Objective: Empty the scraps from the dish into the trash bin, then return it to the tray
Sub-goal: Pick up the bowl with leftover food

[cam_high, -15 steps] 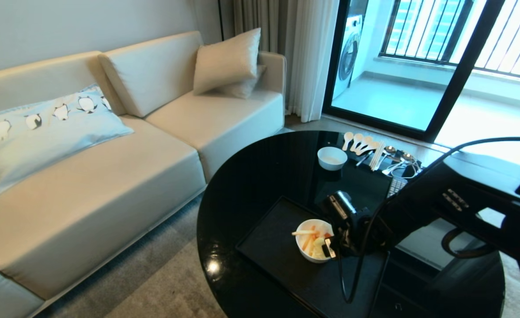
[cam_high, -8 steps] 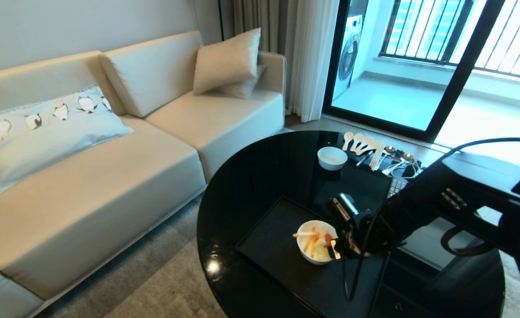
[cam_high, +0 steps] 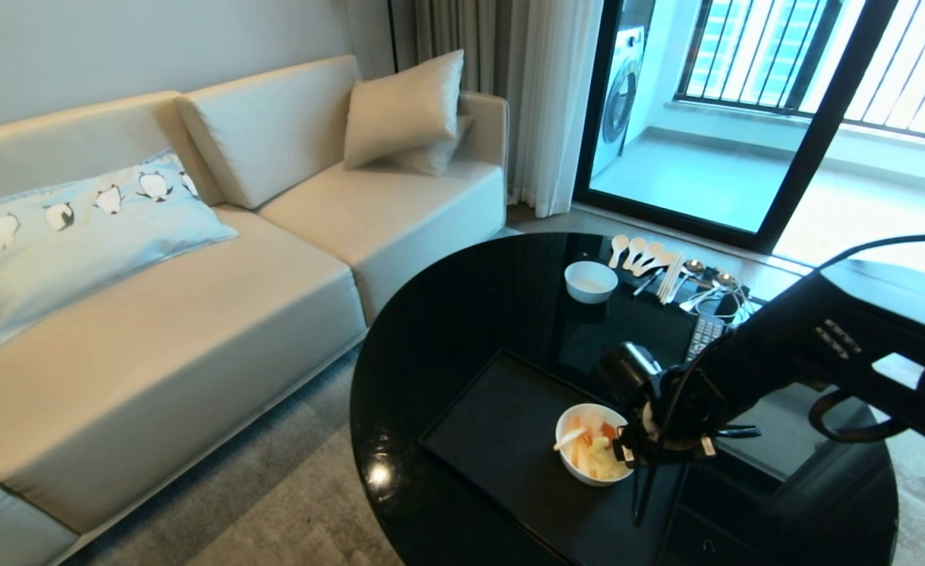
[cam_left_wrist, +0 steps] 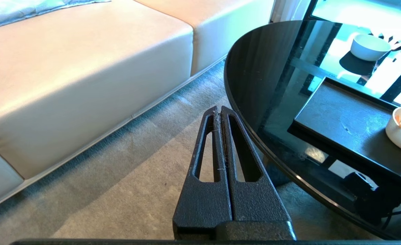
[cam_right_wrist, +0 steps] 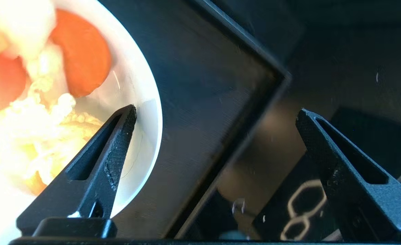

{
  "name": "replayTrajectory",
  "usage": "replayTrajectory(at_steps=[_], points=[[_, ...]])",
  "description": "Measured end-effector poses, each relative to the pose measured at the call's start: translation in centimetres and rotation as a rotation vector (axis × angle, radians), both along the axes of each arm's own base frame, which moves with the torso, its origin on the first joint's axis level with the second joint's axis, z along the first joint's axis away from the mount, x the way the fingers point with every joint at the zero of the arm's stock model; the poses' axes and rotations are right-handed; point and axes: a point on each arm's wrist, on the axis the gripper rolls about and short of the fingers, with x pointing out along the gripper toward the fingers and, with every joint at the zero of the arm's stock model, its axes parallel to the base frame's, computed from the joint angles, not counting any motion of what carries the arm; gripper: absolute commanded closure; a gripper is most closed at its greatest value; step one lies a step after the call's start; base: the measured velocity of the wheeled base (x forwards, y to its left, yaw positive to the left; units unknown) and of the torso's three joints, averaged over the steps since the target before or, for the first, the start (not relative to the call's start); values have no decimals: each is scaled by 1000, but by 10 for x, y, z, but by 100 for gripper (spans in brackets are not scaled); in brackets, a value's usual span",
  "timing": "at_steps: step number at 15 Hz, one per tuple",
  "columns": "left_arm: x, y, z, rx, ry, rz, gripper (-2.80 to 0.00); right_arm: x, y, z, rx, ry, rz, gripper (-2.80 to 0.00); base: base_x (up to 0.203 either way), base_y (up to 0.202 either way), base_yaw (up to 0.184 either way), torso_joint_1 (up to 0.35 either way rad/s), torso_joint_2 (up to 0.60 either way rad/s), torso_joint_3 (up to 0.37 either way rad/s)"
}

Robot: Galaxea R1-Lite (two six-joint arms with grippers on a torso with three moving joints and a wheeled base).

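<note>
From my head view I see the round black table point(cam_high: 462, 314) filling the lower middle of the frame, with the tray point(cam_high: 493, 440) on its near part and the dish point(cam_high: 594, 445) at the tray's right end, the scraps point(cam_high: 592, 450) inside it. My right gripper point(cam_high: 627, 448) sits at the dish's right rim, jaws spread wide and holding nothing. I'd judge the step is gripping the rim: I should settle lower so the wall sits squarely between the pads, then close gently and lift level so nothing spills. The right wrist view shows what the head view hides: one finger point(cam_right_wrist: 118, 143) is over the inside of the bowl, the other well outside over the tray corner. The left wrist view shows the left gripper point(cam_left_wrist: 219, 112) pressed closed, empty, over the carpet beside the table. I see no trash bin in any view.
</note>
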Motion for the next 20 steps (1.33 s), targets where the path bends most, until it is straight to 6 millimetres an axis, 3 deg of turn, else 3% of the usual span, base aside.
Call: replayTrajectory(at_steps=[4,10,11,20], points=[[0,0,0,0,0,0,0,-6,0,-3,25,17,-84,-280,0,0,0,0,0,0],[0,0,0,0,0,0,0,-11,16,-7,36,16,-53,-280,0,0,0,0,0,0],[0,0,0,0,0,0,0,-11,18,-8,35,17,-49,0,0,0,0,0,0,0],[0,0,0,0,0,0,0,-15,27,-13,27,27,-24,0,0,0,0,0,0,0]])
